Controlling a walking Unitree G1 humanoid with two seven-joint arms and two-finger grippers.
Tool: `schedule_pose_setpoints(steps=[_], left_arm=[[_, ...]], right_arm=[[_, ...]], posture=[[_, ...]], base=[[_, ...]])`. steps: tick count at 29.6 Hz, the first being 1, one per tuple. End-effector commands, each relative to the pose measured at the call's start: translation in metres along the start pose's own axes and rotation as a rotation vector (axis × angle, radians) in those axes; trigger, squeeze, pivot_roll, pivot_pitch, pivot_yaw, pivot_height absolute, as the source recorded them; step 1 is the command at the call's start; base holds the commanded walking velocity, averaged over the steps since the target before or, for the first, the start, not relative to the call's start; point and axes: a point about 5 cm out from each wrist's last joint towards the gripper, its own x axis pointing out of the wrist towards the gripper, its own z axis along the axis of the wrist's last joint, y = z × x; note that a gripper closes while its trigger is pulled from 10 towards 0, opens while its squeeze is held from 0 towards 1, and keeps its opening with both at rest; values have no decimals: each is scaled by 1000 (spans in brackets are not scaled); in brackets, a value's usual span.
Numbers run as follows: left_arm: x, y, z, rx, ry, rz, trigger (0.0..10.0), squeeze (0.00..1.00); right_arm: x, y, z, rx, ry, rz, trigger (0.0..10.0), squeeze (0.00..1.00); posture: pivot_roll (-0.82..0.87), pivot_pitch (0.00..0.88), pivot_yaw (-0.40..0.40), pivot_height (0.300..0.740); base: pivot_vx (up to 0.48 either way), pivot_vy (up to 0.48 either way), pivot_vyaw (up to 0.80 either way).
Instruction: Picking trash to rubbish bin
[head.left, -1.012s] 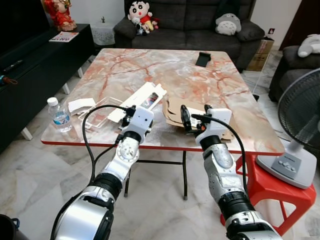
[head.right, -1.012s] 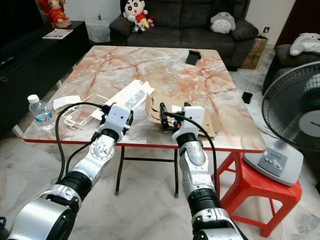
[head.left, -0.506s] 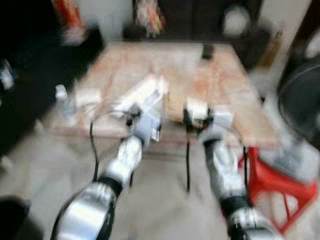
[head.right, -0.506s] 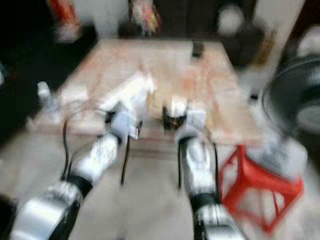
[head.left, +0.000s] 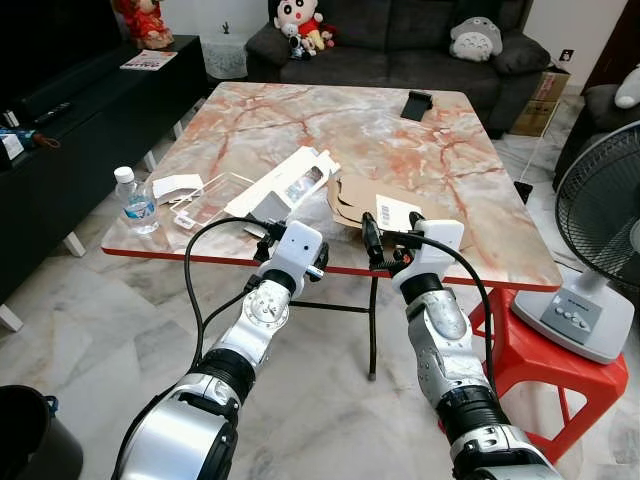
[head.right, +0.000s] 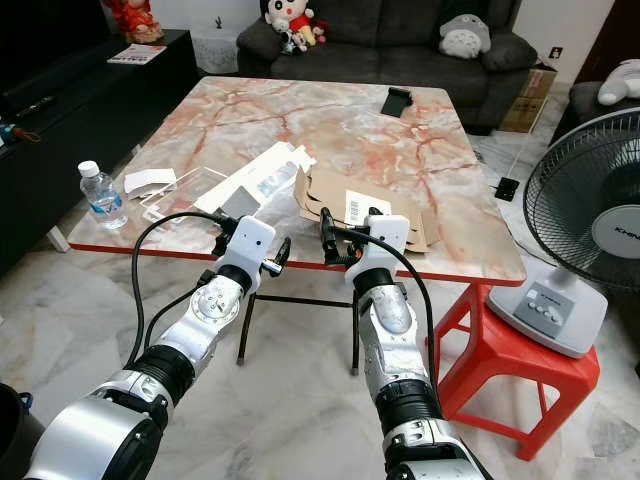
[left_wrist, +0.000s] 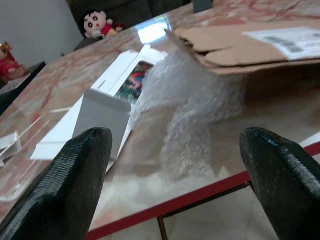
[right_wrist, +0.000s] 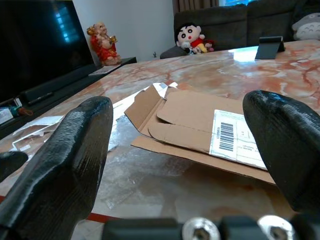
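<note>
Approaching table (head.left: 480, 215) near edge | both hands held open, empty | bubble wrap (left_wrist: 200, 95) lies dead ahead of left hand (head.left: 292, 262), nearer it | flattened cardboard (head.right: 375, 200) faces right hand (head.right: 348, 243), long axis along edge

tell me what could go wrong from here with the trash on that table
The bubble wrap lies against the flattened cardboard box near the red table edge; a sweep by the left gripper might push it off onto the floor. It is clear and soft, so the open fingers may close on little. The right gripper, also open, may struggle to get under the flat cardboard and slide it instead. The water bottle stands at the table's corner and could be knocked over.
</note>
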Motion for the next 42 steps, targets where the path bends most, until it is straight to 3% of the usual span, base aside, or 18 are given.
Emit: schedule_pose_setpoints(steps=[1, 8, 20, 42], left_arm=[[-1, 1, -4, -11, 23, 8, 10000, 0], [0, 2, -4, -13, 29, 9, 10000, 0], [1, 1, -2, -10, 26, 2, 10000, 0], [6, -4, 18, 144, -70, -79, 10000, 0]], right_arm=[[1, 1, 2, -5, -3, 4, 10000, 0], [2, 3, 3, -43, -3, 15, 10000, 0], [2, -1, 3, -27, 0, -1, 10000, 0], [2, -1, 4, -14, -2, -1, 10000, 0]], posture=[[-147, 26, -27, 740], [-146, 26, -28, 740], [-149, 26, -30, 740], [-149, 26, -31, 740]], base=[[274, 0, 0], [302, 0, 57], [316, 0, 135], [291, 0, 0]])
